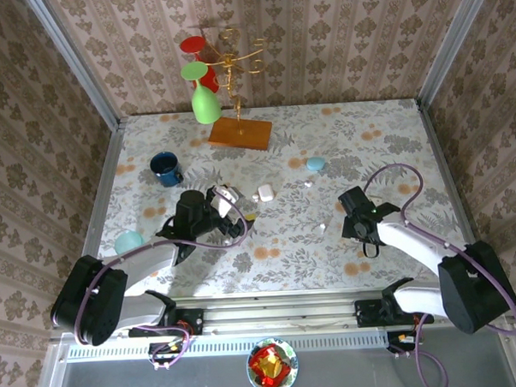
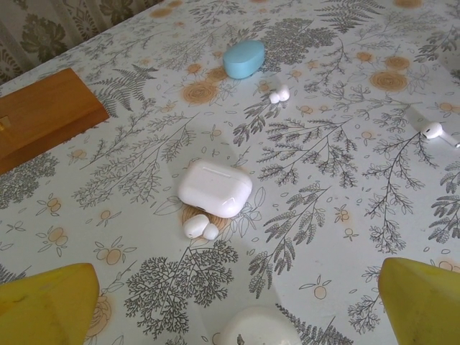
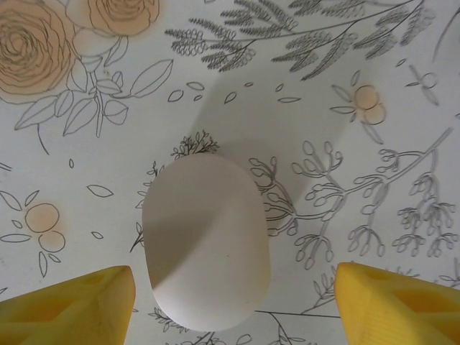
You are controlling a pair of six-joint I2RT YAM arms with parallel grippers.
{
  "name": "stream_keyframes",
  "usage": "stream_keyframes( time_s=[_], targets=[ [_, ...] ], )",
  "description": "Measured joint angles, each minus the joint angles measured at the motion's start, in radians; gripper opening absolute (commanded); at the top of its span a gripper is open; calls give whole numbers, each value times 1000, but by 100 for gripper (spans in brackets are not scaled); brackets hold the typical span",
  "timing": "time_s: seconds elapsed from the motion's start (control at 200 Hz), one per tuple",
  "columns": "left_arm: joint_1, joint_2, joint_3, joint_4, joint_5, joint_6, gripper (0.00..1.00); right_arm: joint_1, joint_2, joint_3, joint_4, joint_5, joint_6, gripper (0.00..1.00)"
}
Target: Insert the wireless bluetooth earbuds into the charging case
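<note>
Left gripper (image 2: 236,291) hangs with its yellow jaws spread wide, grasping nothing, above a worktop (image 1: 295,260) covered in a fern-and-flower print. Just ahead of it lies a glossy white rounded-rectangular plastic charging case (image 2: 214,188), closed, with two tiny white stemless earbuds (image 2: 200,228) touching each other just beside its near edge. A second pair of small white buds (image 2: 279,94) sits near a pale teal pebble-shaped case (image 2: 244,59), and a lone white stemmed earbud (image 2: 433,130) lies well apart to the right. Right gripper (image 3: 233,277) stands released, its jaws parted on either side of a smooth white egg-shaped case (image 3: 206,241) without touching it. Toward the back of the worktop are a dark blue mug (image 1: 165,168) and a gold wire stand on a wooden base (image 1: 240,132) carrying a green glass (image 1: 205,101) and a red glass (image 1: 198,46). Beige damask wallpaper (image 1: 320,36) lines the walls on three sides.
</note>
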Motion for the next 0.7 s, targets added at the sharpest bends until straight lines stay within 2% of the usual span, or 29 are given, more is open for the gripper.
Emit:
stream_keyframes(
  time_s=[0.195, 0.375, 0.525, 0.7],
  targets=[
    [0, 3, 0, 1, 11, 0, 100, -19, 60, 0, 45, -47, -8, 64],
    [0, 7, -1, 1, 12, 0, 100, -30, 96, 4, 71, -87, -10, 47],
    [0, 7, -2, 2, 11, 0, 100, -30, 109, 19, 78, -116, -19, 37],
    [0, 7, -3, 2, 12, 0, 100, -30, 108, 20, 84, -132, -27, 33]
  ],
)
